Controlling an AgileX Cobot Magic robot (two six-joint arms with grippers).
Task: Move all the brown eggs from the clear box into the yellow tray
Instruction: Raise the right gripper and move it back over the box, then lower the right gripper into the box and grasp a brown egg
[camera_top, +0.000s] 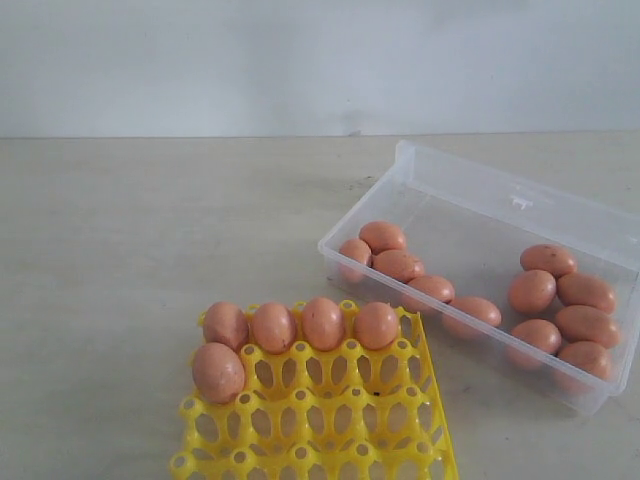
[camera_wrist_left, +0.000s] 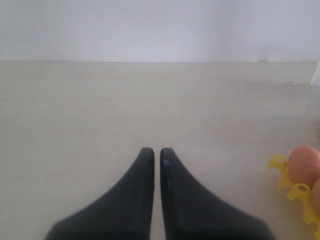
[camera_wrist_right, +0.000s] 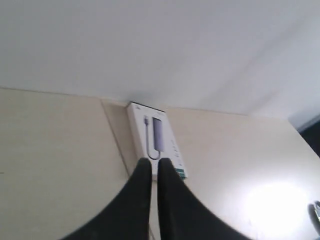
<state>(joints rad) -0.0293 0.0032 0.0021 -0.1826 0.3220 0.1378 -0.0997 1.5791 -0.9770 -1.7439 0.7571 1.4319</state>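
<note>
Yellow tray (camera_top: 330, 420) holds five brown eggs (camera_top: 323, 323); eleven more in clear box (camera_top: 520, 200) on table (camera_top: 130, 250). Left tool (camera_wrist_left: 153, 153), right tool (camera_wrist_right: 151, 164) both closed, empty.

The yellow tray (camera_top: 310, 420) holds five brown eggs (camera_top: 323, 323): four along its far row, one in the next row at the left end. The clear box (camera_top: 520, 200), near it on the table (camera_top: 120, 250), contains apparently eleven eggs in two clusters.
</note>
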